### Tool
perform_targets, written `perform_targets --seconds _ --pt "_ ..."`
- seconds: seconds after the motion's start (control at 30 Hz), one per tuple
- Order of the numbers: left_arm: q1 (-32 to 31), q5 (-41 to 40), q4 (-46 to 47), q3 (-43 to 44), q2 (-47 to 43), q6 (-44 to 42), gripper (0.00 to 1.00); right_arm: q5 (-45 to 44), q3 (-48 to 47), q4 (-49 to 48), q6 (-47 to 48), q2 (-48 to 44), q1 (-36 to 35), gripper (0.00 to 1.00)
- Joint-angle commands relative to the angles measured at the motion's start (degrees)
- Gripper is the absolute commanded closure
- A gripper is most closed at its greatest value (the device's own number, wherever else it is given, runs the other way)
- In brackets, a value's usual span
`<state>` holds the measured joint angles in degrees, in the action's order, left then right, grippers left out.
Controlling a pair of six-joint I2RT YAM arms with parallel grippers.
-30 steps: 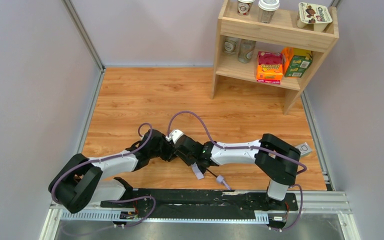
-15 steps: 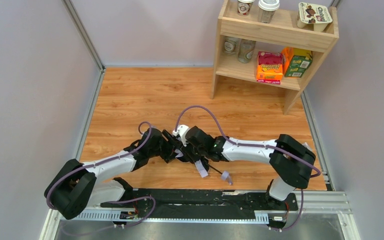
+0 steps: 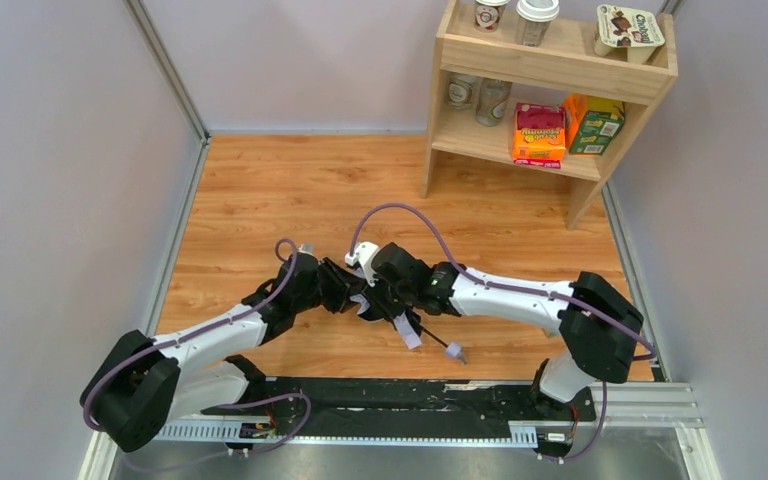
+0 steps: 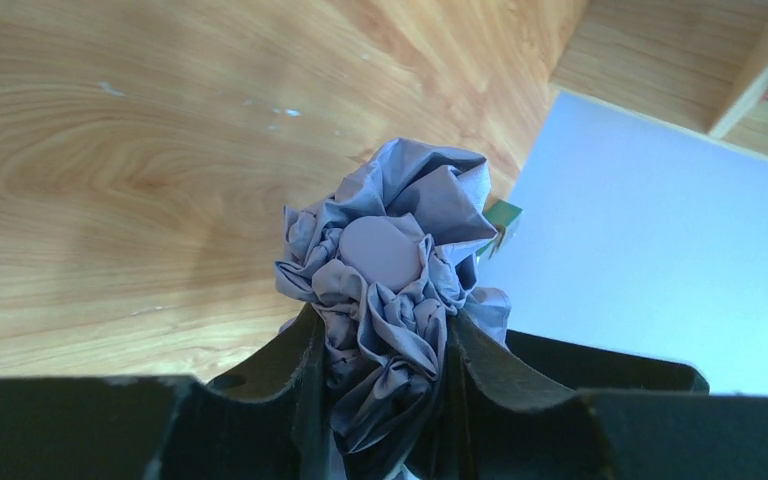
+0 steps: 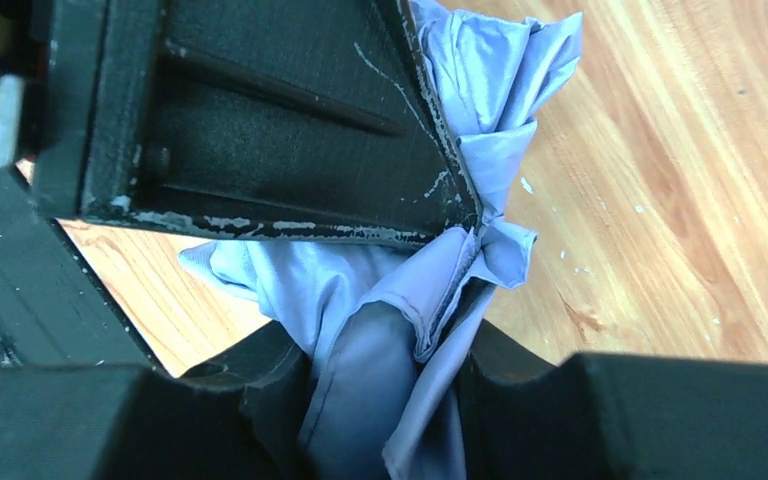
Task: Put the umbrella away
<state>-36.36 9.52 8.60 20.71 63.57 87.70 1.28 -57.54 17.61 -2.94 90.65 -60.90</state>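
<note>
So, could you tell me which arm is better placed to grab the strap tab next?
Probably the right: the strap tab hangs beside the right gripper, while the left gripper clamps the umbrella at its bunched top, farther away.

Bunched pale-lavender umbrella (image 4: 385, 290) between both jaws

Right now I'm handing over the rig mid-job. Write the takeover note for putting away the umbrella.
Left gripper: shut on the umbrella, on its bunched canopy.
Right gripper: opening on the same fabric, nose to nose with the left.
Umbrella: front-centre of the wooden table; strap tab and black shaft trail toward the near edge.
Done: canopy gathered into a bundle.
Left: strap hangs loose; probably wrap it, then stow.
</note>
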Motion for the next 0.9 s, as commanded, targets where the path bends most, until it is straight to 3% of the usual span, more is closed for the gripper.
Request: perform_targets --seconds 0.0,0.07,0.13,0.27,0.43,0.57,0.7,0.87 --pt "-0.1 -4.3 2.6 0.3 -2.4 -8.9 1.00 1.8 -6.6 3.6 -2.8 -5.7 -0.3 0.53" --pt "-0.1 -5.6 5.9 0.3 -3.8 -11.7 1.00 1.9 -7.3 6.3 -5.6 -7.4 -0.3 0.29" --pt "-0.1 -7.1 10.3 -0.3 -4.9 -14.6 1.00 1.8 -9.1 10.1 -8.5 -9.6 -0.2 0.13" --pt "0.0 -9.3 17.7 -0.2 -7.2 -22.7 1.00 5.0 -10.9 15.5 -13.6 -16.0 1.0 0.01" --pt "0.6 -9.3 28.8 -0.2 -8.2 -28.7 1.00 9.7 -10.0 15.7 -17.4 -23.2 3.2 0.00" --pt "1.4 -5.3 43.4 -0.8 -7.6 -31.7 1.00 8.7 -7.4 16.8 -19.4 -28.4 7.7 0.04" --pt "1.6 -0.4 46.8 -0.1 -8.6 -35.5 1.00 13.1 -5.1 14.9 -19.6 -32.3 15.4 0.07" --pt "1.6 5.7 45.9 0.7 -10.8 -37.5 1.00 25.1 -7.1 13.0 -20.9 -31.8 26.0 0.06"
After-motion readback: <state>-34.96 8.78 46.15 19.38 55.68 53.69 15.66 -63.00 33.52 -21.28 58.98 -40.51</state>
